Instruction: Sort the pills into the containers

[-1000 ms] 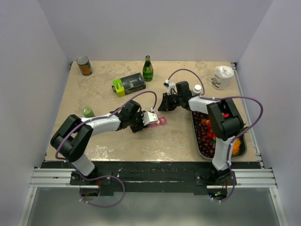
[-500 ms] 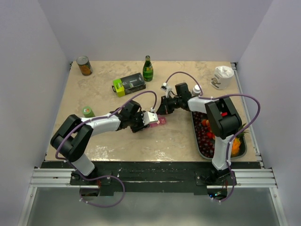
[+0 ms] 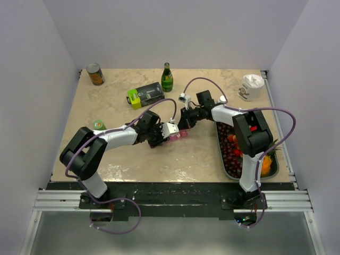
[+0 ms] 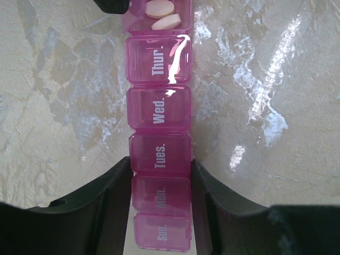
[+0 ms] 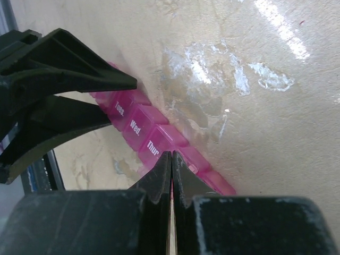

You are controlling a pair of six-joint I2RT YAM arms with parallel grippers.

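Now the right hand [image 5: 171, 157], fingers pinched together with nothing visible between them, has swung in over the slim translucent pink plastic pill-organiser strip [image 4: 159, 119], which lies on the beige marbled tabletop [image 3: 122, 159] clamped in the left hand [image 4: 159, 169]; work at a compartment seems next. Only the left wrist view shows 2 pale oval pills [image 4: 166, 22] already in the open compartment beyond Thur.

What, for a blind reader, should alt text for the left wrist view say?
A pink pill organiser runs up the middle of a beige marbled table, its lids reading Sun. to Thur., with two pale pills in the next compartment. The left jaws clasp its sides near Mon. and Tues.
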